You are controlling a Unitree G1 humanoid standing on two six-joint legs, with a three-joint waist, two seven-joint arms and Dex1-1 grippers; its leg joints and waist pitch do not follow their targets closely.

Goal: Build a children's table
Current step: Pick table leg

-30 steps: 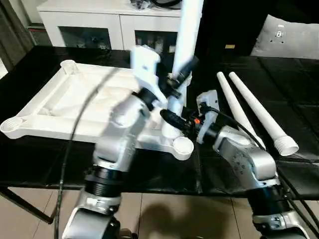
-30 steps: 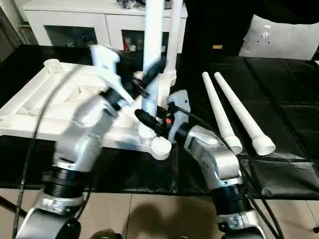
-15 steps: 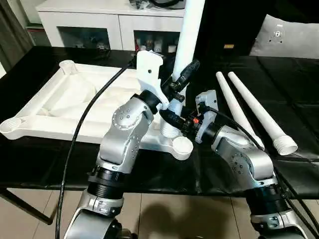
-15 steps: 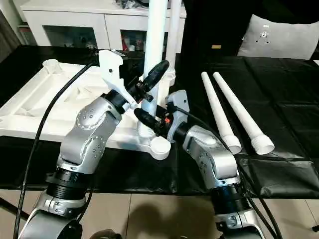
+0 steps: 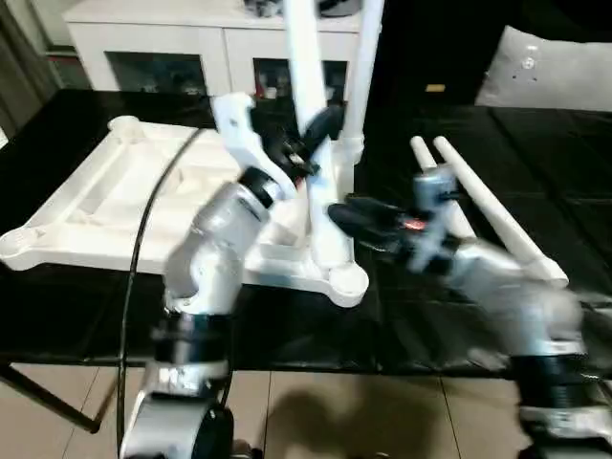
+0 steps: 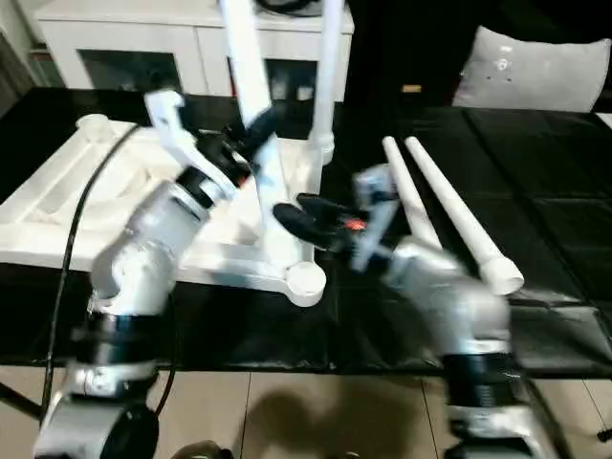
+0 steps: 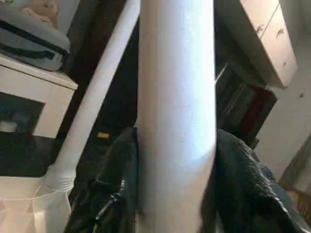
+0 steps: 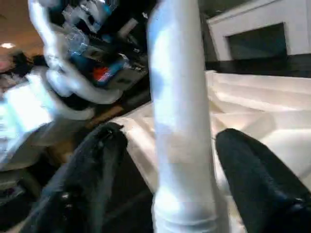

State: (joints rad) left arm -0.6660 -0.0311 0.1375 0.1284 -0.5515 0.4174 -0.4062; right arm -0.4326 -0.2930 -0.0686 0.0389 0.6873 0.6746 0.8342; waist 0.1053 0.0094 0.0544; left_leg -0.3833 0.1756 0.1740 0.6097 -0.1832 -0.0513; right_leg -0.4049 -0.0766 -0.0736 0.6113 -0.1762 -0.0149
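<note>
Tabletop (image 5: 143,196) is lying underside-up on my black table (image 5: 57,124); my left claw (image 5: 308,143) is clamping a leaning leg (image 5: 311,124), my right claw (image 6: 301,218) spreading wide around it, white cabinet (image 5: 191,48) behind.

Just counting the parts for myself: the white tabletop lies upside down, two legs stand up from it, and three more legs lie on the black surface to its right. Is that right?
Not quite: two spare legs lie on the black surface, not three, as the left eye view shows. The rest holds: the tabletop lies ribbed side up, with two legs standing on it.

black table (image 5: 57,124) | white glass-door cabinet (image 5: 143,43) behind | tiled floor (image 5: 316,411) | grey cushion (image 5: 545,67)
</note>
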